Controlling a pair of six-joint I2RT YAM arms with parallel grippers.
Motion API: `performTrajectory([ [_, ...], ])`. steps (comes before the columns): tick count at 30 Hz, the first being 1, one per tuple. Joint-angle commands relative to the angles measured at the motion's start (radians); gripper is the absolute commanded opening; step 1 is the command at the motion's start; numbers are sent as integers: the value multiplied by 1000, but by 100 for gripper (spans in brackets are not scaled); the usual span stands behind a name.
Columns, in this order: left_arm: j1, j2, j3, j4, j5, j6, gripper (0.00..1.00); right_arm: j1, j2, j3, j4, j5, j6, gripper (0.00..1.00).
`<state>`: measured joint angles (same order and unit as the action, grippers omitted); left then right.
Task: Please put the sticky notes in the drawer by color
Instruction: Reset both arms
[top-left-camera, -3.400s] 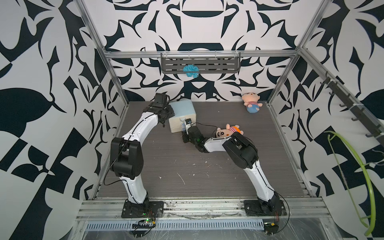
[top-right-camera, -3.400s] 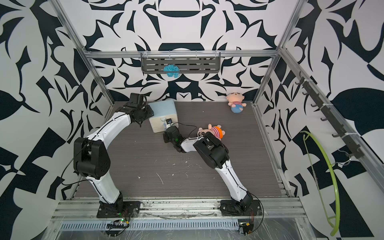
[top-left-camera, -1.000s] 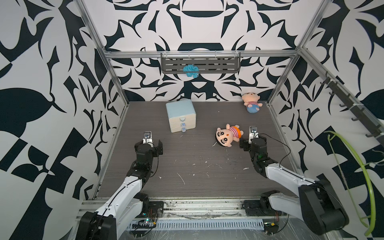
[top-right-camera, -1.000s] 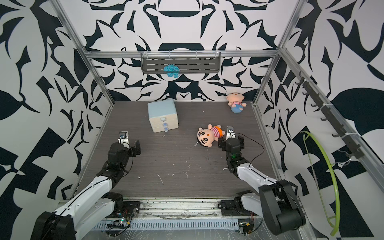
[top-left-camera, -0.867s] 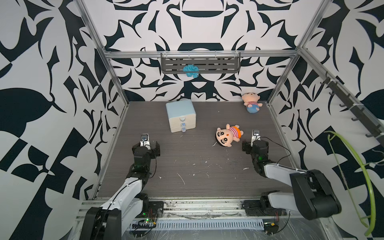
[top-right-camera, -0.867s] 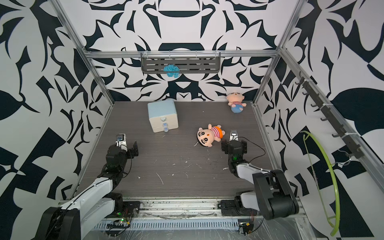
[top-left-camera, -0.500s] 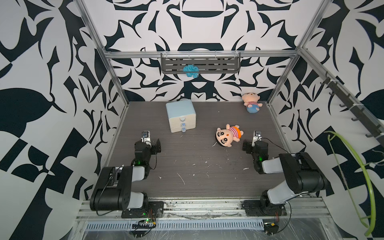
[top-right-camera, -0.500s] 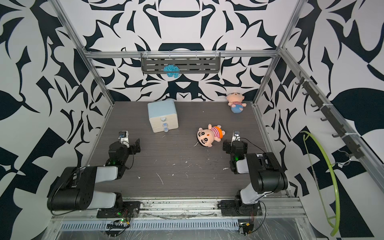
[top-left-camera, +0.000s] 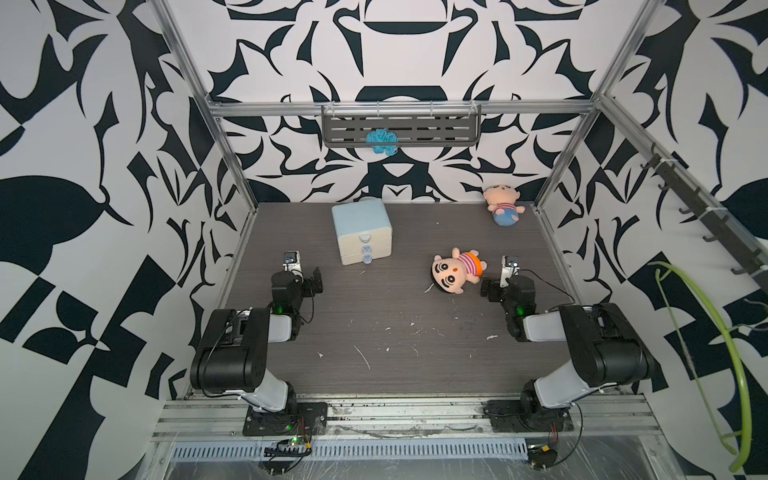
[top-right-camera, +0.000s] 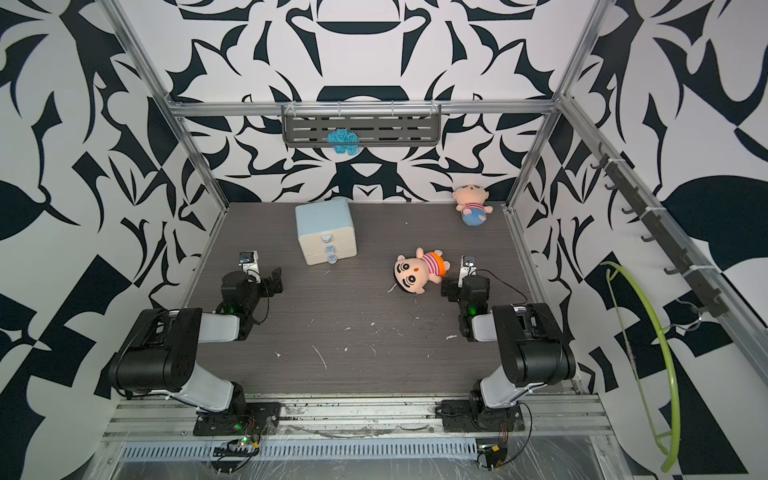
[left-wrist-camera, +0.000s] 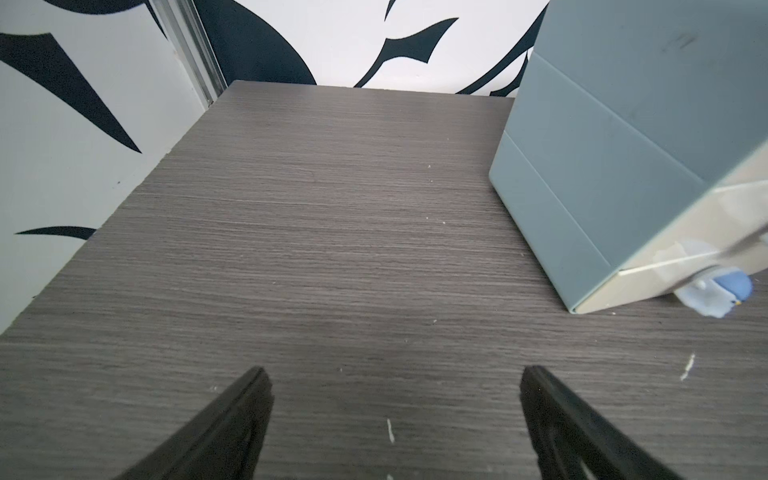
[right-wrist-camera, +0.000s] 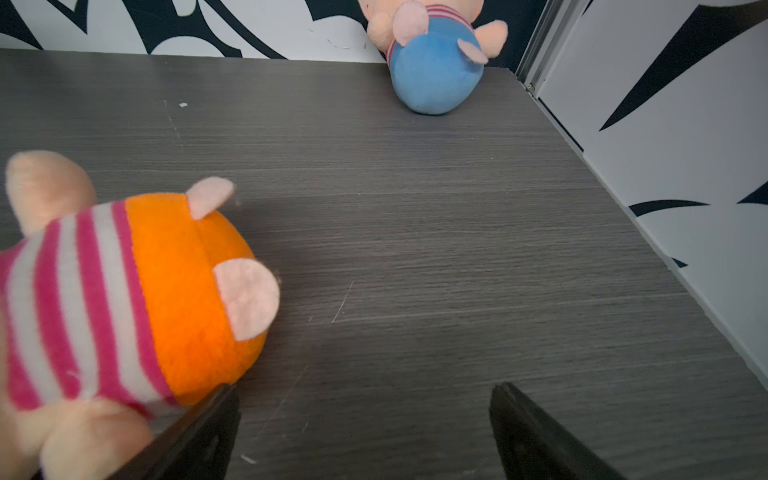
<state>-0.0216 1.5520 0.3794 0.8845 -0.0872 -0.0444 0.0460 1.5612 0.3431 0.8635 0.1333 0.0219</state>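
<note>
The drawer (top-left-camera: 361, 230) is a light-blue chest with three cream fronts, all shut, standing at the back left of the table in both top views (top-right-camera: 326, 230). Its side and lowest knob show in the left wrist view (left-wrist-camera: 615, 166). No sticky notes are in view. My left gripper (top-left-camera: 301, 279) (top-right-camera: 262, 278) rests low, in front and left of the drawer, open over bare table (left-wrist-camera: 392, 374). My right gripper (top-left-camera: 505, 286) (top-right-camera: 463, 291) is open and empty (right-wrist-camera: 365, 390), just right of a plush doll.
A striped, orange-bottomed plush doll (top-left-camera: 455, 272) (right-wrist-camera: 137, 291) lies mid-right, close against one right finger. A second doll in blue (top-left-camera: 503, 205) (right-wrist-camera: 436, 70) sits in the back right corner. A wall shelf (top-left-camera: 401, 131) holds a blue tuft (top-left-camera: 381, 140). Patterned walls enclose the table.
Both arms have drawn back from the drawer and folded down at the table's left and right sides. The drawer and both dolls have stayed in place.
</note>
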Motion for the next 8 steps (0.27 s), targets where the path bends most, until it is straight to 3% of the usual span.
performTrajectory([
  [1, 3, -8, 2, -7, 5, -7, 99, -2, -11, 22, 9, -7, 0, 99],
  [8, 3, -10, 8, -22, 7, -6, 99, -3, -13, 20, 11, -8, 0, 99],
])
